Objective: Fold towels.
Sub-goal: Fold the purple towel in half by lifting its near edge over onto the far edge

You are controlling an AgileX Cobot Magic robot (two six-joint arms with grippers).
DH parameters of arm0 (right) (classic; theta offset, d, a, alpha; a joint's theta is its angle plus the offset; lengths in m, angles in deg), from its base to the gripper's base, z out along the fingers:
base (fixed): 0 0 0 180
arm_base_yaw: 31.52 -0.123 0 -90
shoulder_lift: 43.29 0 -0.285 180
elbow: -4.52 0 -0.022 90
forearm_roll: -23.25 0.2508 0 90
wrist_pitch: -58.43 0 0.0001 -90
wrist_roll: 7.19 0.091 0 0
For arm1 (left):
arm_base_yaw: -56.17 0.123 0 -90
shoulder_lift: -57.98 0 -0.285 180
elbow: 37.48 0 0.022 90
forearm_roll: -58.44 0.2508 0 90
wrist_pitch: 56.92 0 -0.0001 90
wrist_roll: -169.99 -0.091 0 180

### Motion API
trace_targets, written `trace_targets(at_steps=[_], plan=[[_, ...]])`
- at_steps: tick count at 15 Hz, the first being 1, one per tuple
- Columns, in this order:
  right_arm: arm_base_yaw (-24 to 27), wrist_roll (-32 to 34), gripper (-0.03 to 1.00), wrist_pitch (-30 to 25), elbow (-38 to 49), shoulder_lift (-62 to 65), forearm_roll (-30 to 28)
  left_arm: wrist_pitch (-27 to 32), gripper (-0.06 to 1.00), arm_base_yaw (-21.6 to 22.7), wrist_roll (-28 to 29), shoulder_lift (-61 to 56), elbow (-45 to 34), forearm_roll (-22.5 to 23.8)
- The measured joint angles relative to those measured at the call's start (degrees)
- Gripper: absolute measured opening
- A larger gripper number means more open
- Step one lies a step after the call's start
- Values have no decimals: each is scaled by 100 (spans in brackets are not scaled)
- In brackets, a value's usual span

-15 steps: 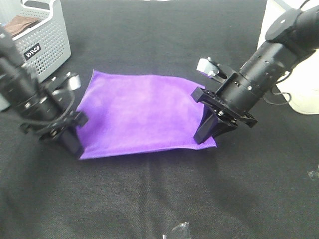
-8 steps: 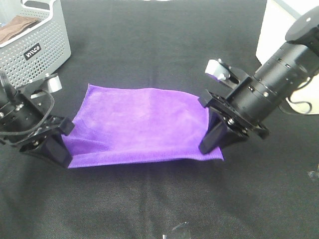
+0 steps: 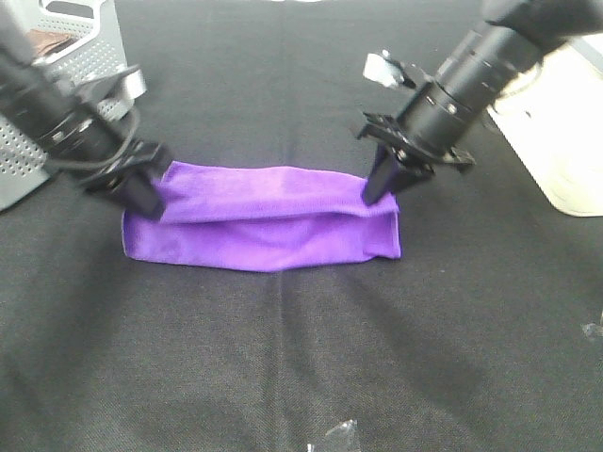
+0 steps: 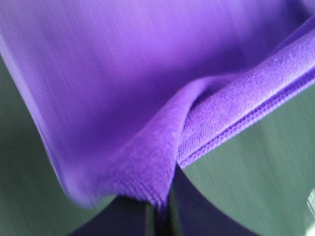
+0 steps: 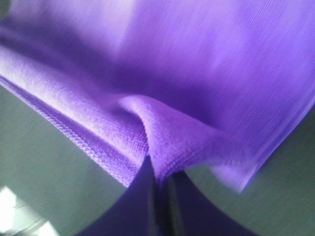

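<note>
1. Within the last second both arms have carried the near edge of the purple towel (image 3: pixel 264 221) from 6 o'clock up and over toward 12 o'clock. The open sheet is now a long doubled band lying across the middle of the black table (image 3: pixel 283 367).
2. The left gripper (image 3: pixel 141 193) sits at the band's 9 o'clock end and the right gripper (image 3: pixel 382 188) at its 3 o'clock end. In each wrist view the dark fingers are closed together with a bunched corner of cloth pinched between them.
3. I judge the first half-fold to be nearly laid. The carried edge lies a little short of the far edge, so it needs setting down and releasing before a second fold.
4. Both wrist views are motion-blurred, and the fingertips are mostly buried under cloth.
5. The white tag cannot be found, probably tucked inside the fold.
6. The grey basket (image 3: pixel 89 56) at 10 o'clock and a white object (image 3: pixel 556 151) at 3 o'clock are cut off by the frame.
</note>
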Motion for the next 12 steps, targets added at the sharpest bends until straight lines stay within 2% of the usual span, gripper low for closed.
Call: trace_targets(at_steps=[3, 5, 6, 8, 12], plan=[[0, 269, 0, -80, -1071, -670, -619, 17, 0, 0, 29, 825, 1134, 11], [86, 367, 0, -74, -1719, -1123, -768, 92, 0, 0, 29, 1272, 1776, 57], [155, 401, 0, -34, -1874, -1243, -773, 143, 0, 0, 29, 1564, 2217, 57], [223, 401, 0, 206, -2034, -1427, -773, 149, 0, 0, 29, 1868, 2613, 69], [229, 372, 0, 567, -2108, -1667, -762, -6, 0, 0, 29, 2286, 2997, 160]])
